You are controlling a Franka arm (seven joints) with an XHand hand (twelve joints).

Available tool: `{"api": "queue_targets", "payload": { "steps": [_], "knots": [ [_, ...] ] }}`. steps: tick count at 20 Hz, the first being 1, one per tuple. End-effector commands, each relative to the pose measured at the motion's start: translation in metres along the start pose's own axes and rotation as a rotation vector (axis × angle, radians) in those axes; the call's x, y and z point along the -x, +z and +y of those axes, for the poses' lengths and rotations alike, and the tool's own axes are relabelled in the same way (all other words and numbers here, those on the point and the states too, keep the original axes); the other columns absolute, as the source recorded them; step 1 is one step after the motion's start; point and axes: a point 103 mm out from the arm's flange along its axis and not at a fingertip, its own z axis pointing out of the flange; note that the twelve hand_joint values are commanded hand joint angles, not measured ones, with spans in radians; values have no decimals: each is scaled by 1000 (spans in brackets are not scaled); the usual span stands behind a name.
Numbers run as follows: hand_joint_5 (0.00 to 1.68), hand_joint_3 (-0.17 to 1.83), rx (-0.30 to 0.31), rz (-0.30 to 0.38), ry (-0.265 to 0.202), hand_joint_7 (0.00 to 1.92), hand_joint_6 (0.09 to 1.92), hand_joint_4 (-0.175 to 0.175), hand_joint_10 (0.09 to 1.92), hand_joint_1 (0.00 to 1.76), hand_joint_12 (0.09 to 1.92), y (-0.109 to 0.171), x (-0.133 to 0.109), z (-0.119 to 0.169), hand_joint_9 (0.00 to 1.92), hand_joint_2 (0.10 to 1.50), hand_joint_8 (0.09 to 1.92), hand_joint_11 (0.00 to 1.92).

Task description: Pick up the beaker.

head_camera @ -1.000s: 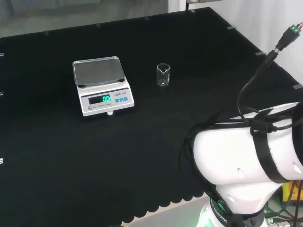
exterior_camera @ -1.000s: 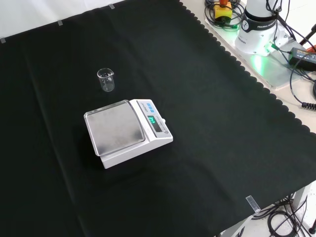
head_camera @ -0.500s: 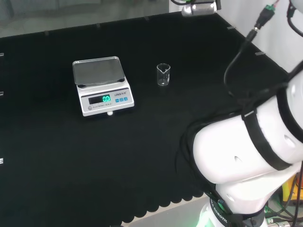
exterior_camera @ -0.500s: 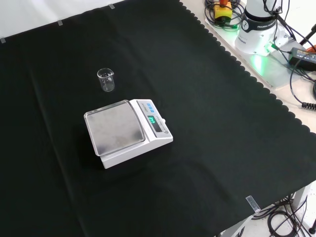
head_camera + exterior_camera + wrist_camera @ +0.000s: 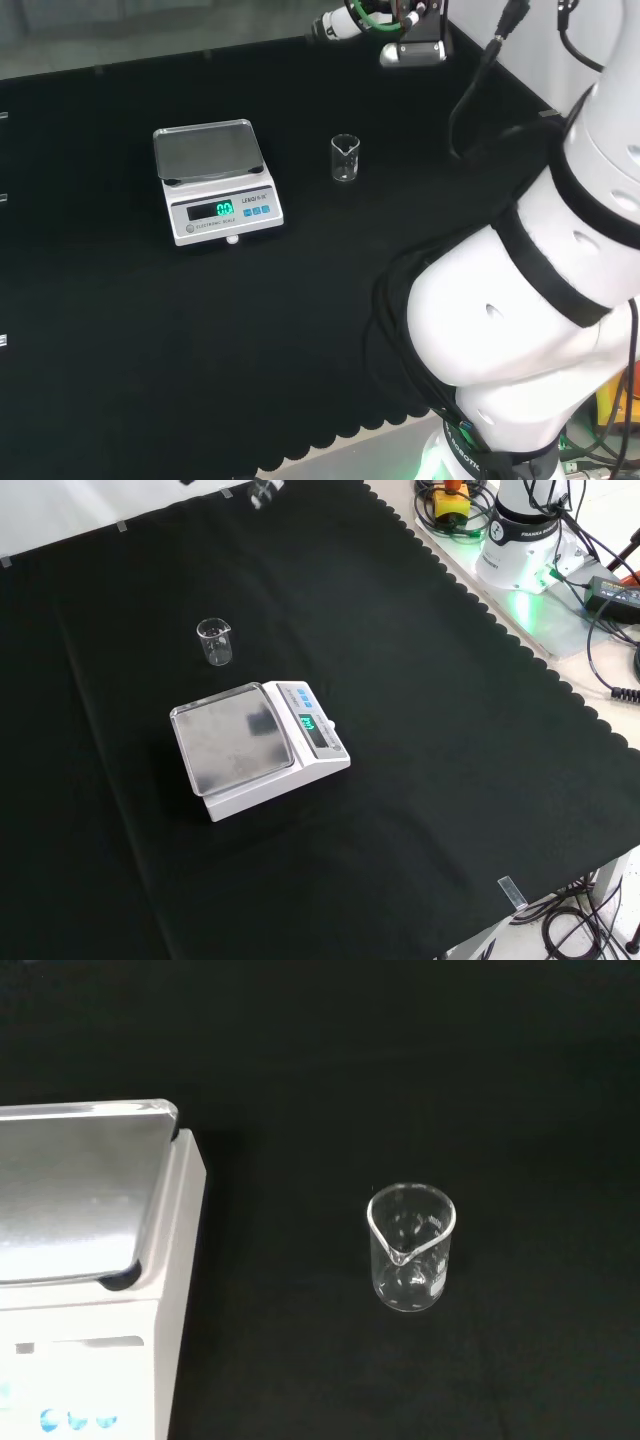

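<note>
Hand parts (image 5: 352, 22) show at the head view's top edge, finger state impossible to tell, well above and beyond the upright glass beaker (image 5: 344, 158), which stands untouched on the black cloth (image 5: 300, 320) beside the weighing scale (image 5: 213, 180).

arm (image 5: 540, 300): big white links with black straps seen at the head view's right, bent up and over the bench
hand (image 5: 385, 22): seen high at the head view's top edge, above the cloth's far edge
fingers: can't be made out, pretty much cut off
</note>
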Motion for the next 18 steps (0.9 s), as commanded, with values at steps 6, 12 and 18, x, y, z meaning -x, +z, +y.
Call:
{"api": "queue_targets", "payload": {
  "steps": [6, 12, 18],
  "knots": [
    [166, -92, -78, 32, -19, 0, 87, -128, 565, 310, 1480, 46, 1, 69, 0, 1139, 380, 0],
    [168, -94, -136, 51, -24, 0, 87, -128, 571, 323, 1482, 72, -6, 93, 0, 1134, 390, 0],
    [167, -95, -184, 45, -21, 0, 87, -128, 571, 330, 1482, 96, -8, 104, 0, 1133, 392, 0]
  ]
}}
